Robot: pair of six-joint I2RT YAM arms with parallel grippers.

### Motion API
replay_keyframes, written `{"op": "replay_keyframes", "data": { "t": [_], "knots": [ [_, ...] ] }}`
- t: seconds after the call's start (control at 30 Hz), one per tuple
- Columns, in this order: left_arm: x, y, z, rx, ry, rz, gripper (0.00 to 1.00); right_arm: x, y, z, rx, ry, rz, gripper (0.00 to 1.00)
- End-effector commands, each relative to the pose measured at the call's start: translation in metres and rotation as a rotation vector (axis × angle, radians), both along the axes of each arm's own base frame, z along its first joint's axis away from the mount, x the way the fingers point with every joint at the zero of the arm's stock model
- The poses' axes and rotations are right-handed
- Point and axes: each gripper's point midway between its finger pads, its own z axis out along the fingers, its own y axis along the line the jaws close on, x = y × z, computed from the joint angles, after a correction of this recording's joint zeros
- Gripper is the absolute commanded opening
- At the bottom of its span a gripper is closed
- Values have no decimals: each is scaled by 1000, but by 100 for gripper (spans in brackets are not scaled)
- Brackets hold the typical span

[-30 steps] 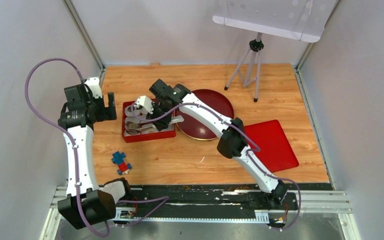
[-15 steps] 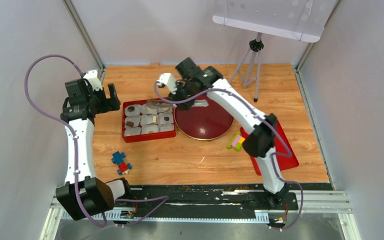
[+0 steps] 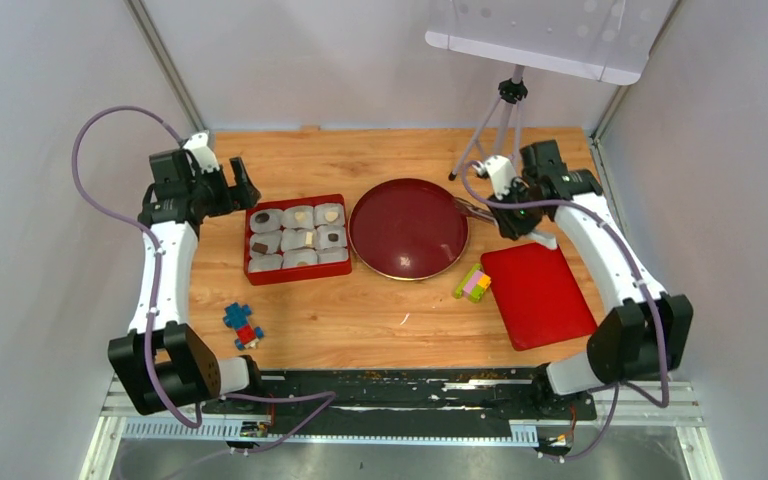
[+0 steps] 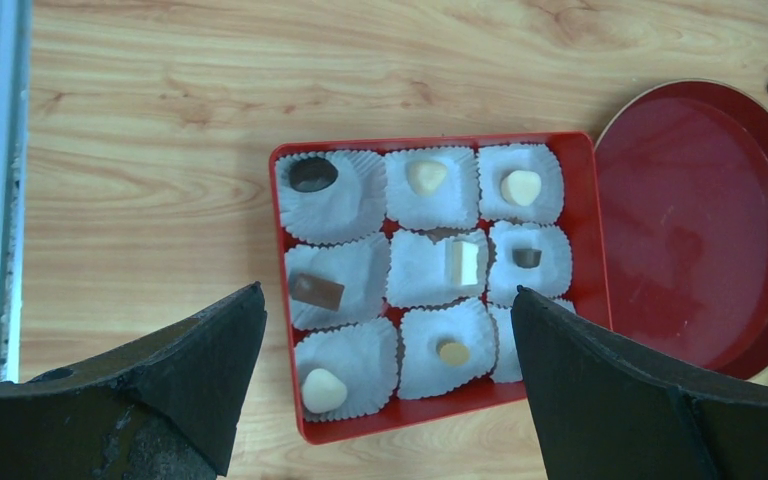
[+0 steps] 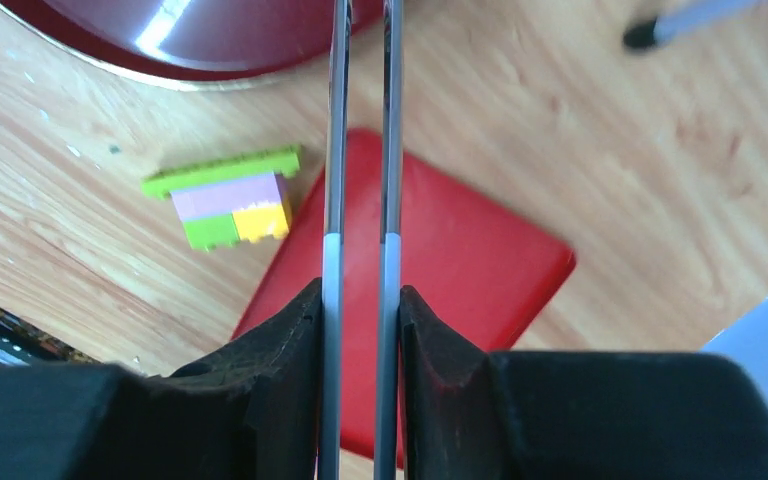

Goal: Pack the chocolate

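Eight chocolates show in the red box, each in its own white paper cup. The ninth cup, at the box's near right corner, is mostly hidden behind the left arm's right finger, so what it holds cannot be told. The left jaws are released and spread wide, gripping nothing. They hover above the box, which lies on the worktop in the gap between the two fingers and just ahead of their tips. The column nearest the left finger holds a dark oval, a brown bar and a cream heart. The other cups hold two cream hearts, a pale bar, a small dark lump and a tan round. Just beside the box, past the left jaws' right finger, lies a dark red round plate.

The right jaws are clenched on metal tweezers, whose two thin blades run straight out from between the fingers. Left of those blades lies a stack of green, pink and yellow toy bricks. Beneath the jaws lies a flat red lid. The plate's rim lies ahead of them, where the blades leave the view.
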Motion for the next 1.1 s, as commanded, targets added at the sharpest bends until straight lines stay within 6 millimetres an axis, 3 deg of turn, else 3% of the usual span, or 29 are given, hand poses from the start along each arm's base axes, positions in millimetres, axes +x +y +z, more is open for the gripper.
{"op": "replay_keyframes", "data": {
  "t": [0.0,0.13,0.27,0.4,0.63,0.7,0.8,0.9,1.07],
  "knots": [
    [16,-11,28,-8,-81,-34,100,9,-36,8,49,-171,-122,28],
    [18,-15,25,-6,-68,-49,100,0,-86,-19,46,-135,-279,28],
    [20,-21,23,1,-63,-70,100,0,-115,-39,33,-126,-277,27],
    [19,-21,21,14,-55,-74,100,18,-118,-37,2,-210,-120,28],
    [11,-17,21,54,-46,-72,100,47,-100,-36,50,-205,146,28],
    [8,-15,23,71,-50,-70,100,54,-93,-23,99,-190,168,28],
    [3,-12,24,97,-54,-66,100,42,-65,-7,207,-163,239,29],
    [-1,-9,26,124,-63,-61,100,17,-21,-3,248,-156,356,30],
    [-2,-4,28,145,-66,-52,100,-36,66,-19,284,-123,596,31]
  ]
}}
